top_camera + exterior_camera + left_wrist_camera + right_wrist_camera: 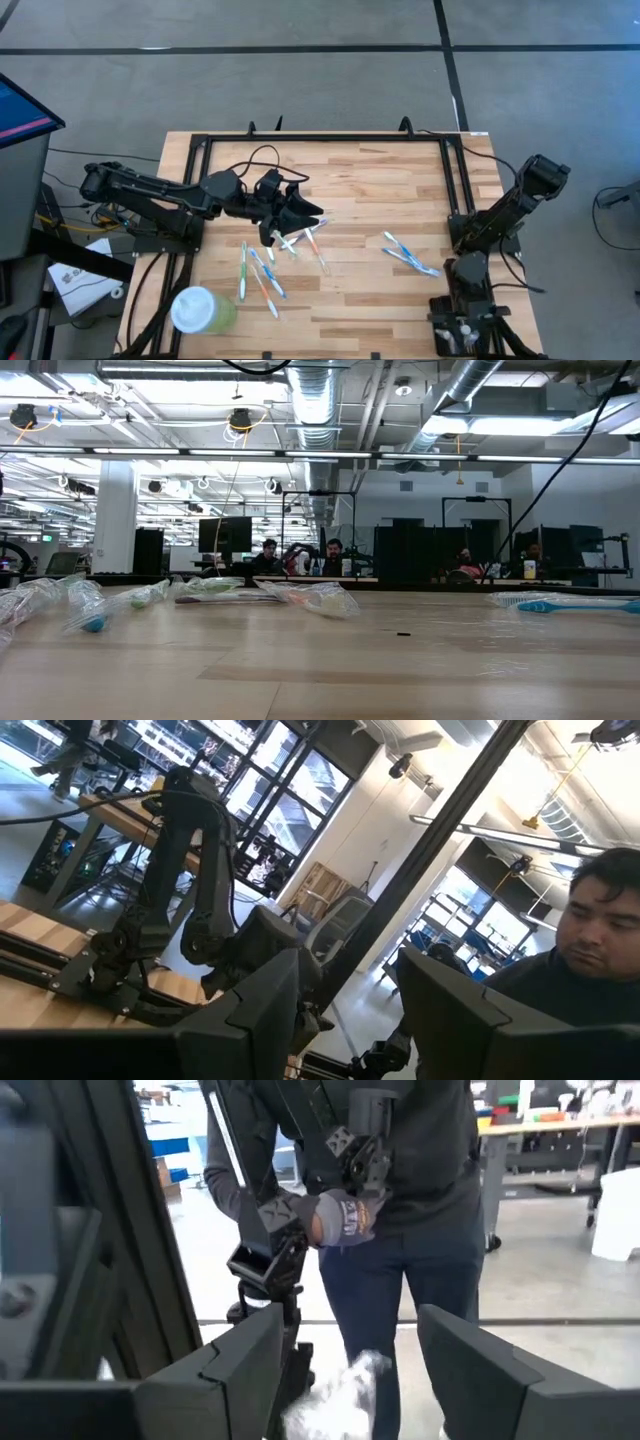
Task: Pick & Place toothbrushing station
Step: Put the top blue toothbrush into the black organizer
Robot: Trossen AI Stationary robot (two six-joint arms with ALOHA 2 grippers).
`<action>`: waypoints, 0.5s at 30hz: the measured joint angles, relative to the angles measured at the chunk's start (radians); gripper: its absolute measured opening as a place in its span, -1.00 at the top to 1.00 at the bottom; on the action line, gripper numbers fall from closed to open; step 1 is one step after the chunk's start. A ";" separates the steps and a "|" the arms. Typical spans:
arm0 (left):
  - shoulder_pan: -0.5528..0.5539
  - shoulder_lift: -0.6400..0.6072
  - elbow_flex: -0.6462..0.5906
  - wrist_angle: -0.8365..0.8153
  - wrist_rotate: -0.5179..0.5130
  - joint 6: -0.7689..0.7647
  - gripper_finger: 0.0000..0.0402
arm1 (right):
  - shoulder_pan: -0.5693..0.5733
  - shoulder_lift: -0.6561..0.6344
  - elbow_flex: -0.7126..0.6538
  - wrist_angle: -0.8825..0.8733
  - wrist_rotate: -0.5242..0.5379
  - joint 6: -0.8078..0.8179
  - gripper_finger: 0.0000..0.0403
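Note:
The toothbrushing station shows in no view. My left gripper hangs open above the middle of the table, over several plastic-wrapped toothbrushes. Its wrist view looks level into the room, and nothing lies between its fingers. My right gripper sits at the table's near right corner, pointing out past the near edge. It is open too, with clear plastic between its fingers.
A pale green cup with a white lid stands at the near left. More wrapped toothbrushes lie right of centre and show in the low view. A black frame borders the table. A person with a gloved hand stands beyond the near edge.

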 joint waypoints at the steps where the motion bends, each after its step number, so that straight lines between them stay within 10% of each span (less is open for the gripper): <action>1: 0.000 0.000 0.000 0.000 0.000 0.000 0.16 | -0.004 -0.022 0.000 -0.011 0.000 0.000 -0.12; 15: 0.000 0.000 0.000 0.001 0.000 0.003 0.16 | -0.149 -0.357 0.000 -0.185 0.001 0.115 -0.10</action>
